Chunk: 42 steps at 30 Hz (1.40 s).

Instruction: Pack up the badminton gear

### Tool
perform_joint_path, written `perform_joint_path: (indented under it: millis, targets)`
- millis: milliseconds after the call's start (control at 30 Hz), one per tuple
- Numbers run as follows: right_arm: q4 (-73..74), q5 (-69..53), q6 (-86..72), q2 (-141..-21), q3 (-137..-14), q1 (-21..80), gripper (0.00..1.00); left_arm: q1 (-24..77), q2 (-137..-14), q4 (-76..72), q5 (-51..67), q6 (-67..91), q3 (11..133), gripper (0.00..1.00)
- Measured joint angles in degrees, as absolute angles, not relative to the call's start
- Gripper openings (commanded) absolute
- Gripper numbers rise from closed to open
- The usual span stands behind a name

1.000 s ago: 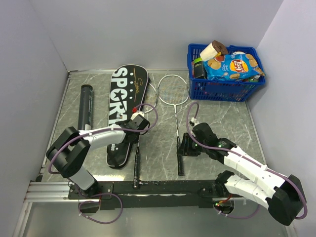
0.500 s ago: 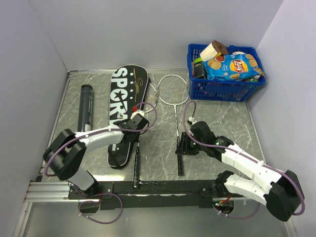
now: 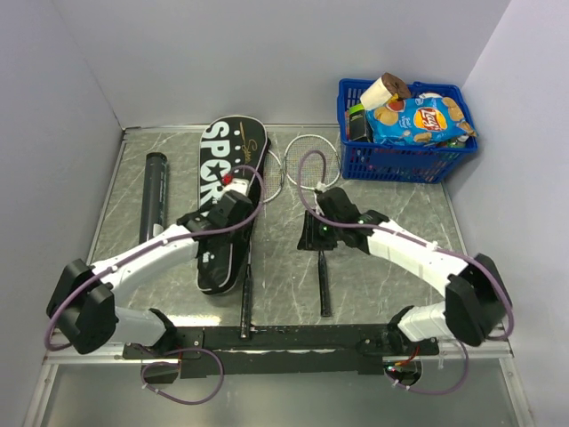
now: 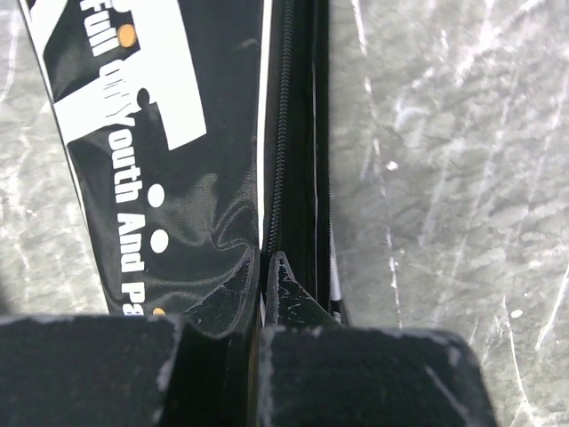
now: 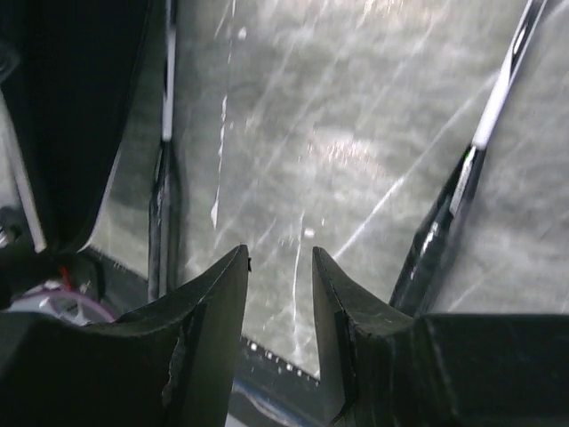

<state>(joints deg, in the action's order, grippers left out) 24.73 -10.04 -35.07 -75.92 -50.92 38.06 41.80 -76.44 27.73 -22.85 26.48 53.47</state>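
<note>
L gripper: jaws closed tight at the zip edge of the flat black racket-shaped "SPORT" cover, mid-table; can't tell if fabric's pinched. R gripper: jaws part-open, nothing betw. them, over the grey marbled table, just beside a thin silver-headed, black-handled racket. Long black tube lies left of cover.

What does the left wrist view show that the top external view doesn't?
Left wrist only: the zip teeth edging the black racket-shaped cover, the left gripper pinched shut on that edge. Top external only: blue plastic snack basket, long black tube, two silver-headed rackets, right gripper. Both: that cover on the grey marbled table.
</note>
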Motion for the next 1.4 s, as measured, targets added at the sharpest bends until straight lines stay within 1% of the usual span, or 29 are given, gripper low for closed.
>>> perform_joint_path:
  millis: [67,233,400,667,867,1033,1133,1167,1233,1400]
  targets:
    - [25.06,-8.38,-34.79,-78.13,-52.69,38.11,0.43,40.21,-75.53,27.9,-22.04,26.2,53.47,0.01]
    - [28.21,0.19,-32.4,-84.23,-59.44,38.06,0.43,35.35,-69.69,28.08,-18.74,25.61,53.36,0.01]
    - [29.1,5.17,-30.35,-90.43,-63.55,36.4,0.43,33.98,-65.84,27.97,-17.39,25.08,53.36,0.01]
    - [30.0,7.03,-29.47,-99.11,-63.88,31.64,0.44,33.71,-63.05,28.14,-13.93,25.04,52.88,0.01]
    - [30.81,7.42,-28.82,-103.11,-66.3,30.55,0.44,33.67,-59.66,28.08,-12.47,25.21,51.75,0.01]
    - [30.85,7.75,-28.6,-105.82,-67.88,30.48,0.41,33.67,-59.44,27.88,-11.84,25.21,50.33,0.01]
    - [30.85,7.9,-28.58,-106.13,-68.23,30.48,0.34,33.67,-59.42,27.92,-11.84,25.21,49.6,0.01]
    - [30.89,7.97,-28.49,-106.24,-68.23,30.48,0.21,33.67,-59.42,27.88,-11.84,25.21,49.5,0.01]
    - [30.87,7.88,-28.21,-106.28,-68.25,30.48,0.0,33.67,-59.42,27.79,-11.79,25.21,49.41,0.01]
    - [31.81,7.68,-26.87,-107.68,-69.84,30.48,0.0,33.67,-59.42,27.27,-11.4,25.36,48.36,0.01]
